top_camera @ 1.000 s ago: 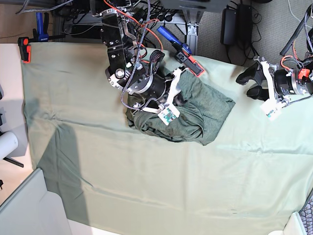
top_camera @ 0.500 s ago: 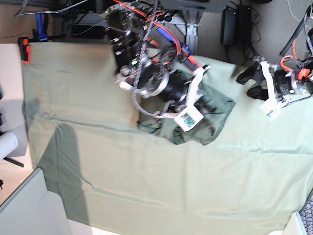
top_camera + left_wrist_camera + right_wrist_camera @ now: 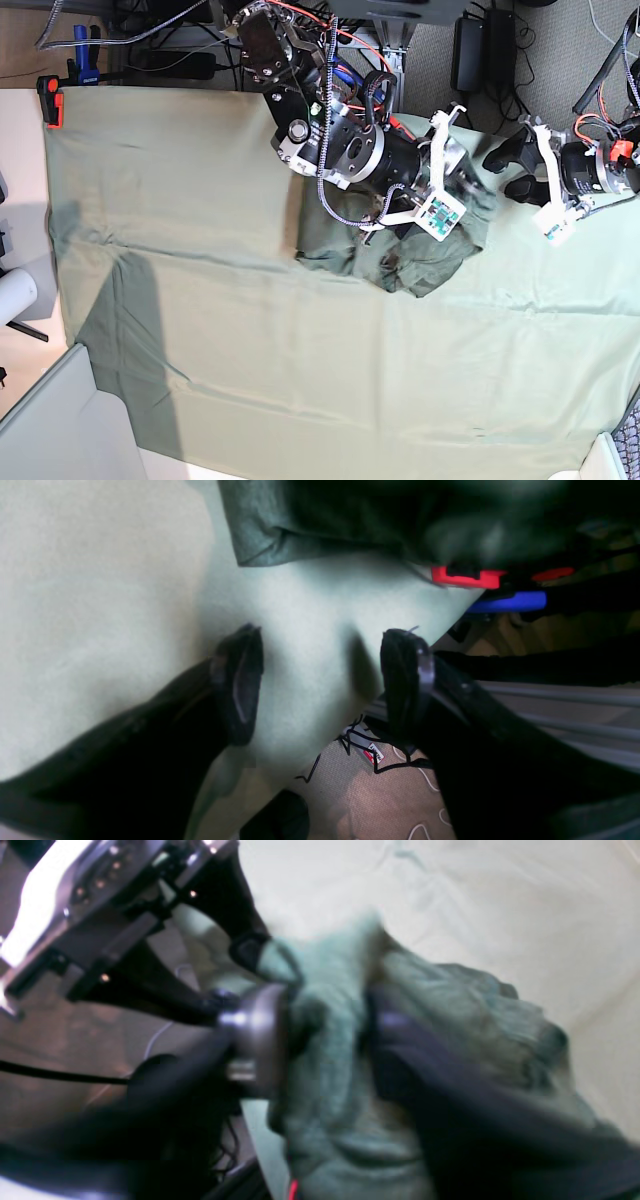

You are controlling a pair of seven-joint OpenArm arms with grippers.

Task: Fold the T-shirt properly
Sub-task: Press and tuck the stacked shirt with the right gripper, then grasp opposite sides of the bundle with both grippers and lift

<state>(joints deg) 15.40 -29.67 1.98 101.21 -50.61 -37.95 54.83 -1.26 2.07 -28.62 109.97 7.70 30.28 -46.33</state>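
Bunching in wrinkly folds, T-shirt (image 3: 425,262) (olive), right end effector (image 3: 325,1035) astride it, grip unclear; left end effector (image 3: 320,680) agape

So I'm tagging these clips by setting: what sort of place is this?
Most likely a robotics lab or workshop, not a home. A work table under a pale green cloth held by clamps, two robot arms with exposed wiring over a T-shirt, and power bricks and cables on the carpet behind.

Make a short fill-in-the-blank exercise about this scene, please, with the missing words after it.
1. The dark olive-green knit T-shirt lies bunched on the pale ____ table cloth.
2. The left end effector is open and holds ____.
3. In the base view, the ____ arm's end effector is over the T-shirt.

Missing words: green; nothing; right
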